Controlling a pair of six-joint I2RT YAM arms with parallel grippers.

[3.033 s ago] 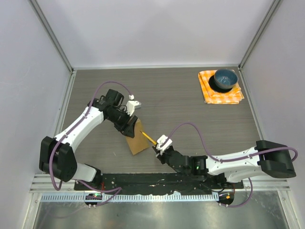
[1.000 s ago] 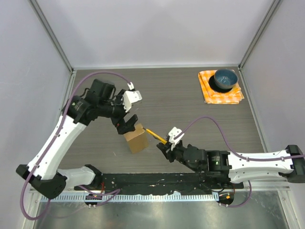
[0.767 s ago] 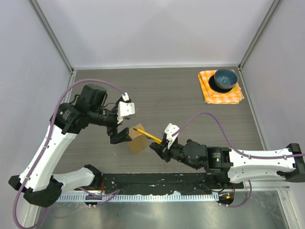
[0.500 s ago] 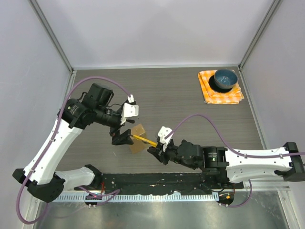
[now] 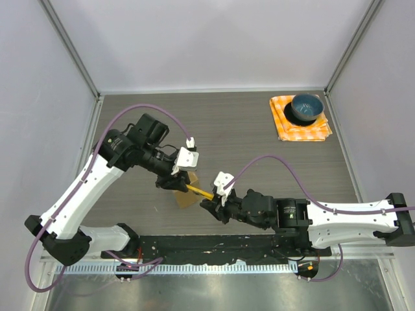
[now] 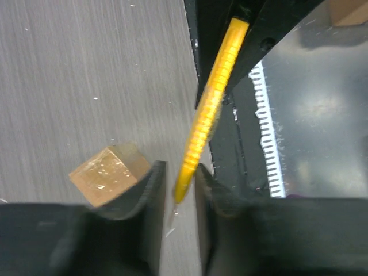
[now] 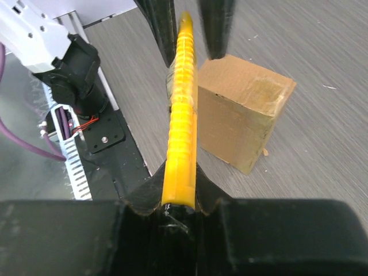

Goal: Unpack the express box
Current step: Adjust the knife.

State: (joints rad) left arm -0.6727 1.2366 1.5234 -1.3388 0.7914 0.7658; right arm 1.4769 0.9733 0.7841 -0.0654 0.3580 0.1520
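Grey table (image 5: pixel 259 146): express box (image 5: pixel 185 200), checked cloth (image 5: pixel 293 133)

Access to the express box (image 5: pixel 187 200) is blocked on its far-left by the left gripper (image 5: pixel 176 183) and on its right by the right gripper (image 5: pixel 209 205). The yellow tool (image 5: pixel 198 190) bridges them. The near-left approach is free. The table (image 5: pixel 259 136) is open rightward as far as the bowl (image 5: pixel 306 107) on its cloth (image 5: pixel 285 127).

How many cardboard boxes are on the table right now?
1. The express box stands on the table near the front edge, left of centre, beside the yellow tool. No other box shows on the table.
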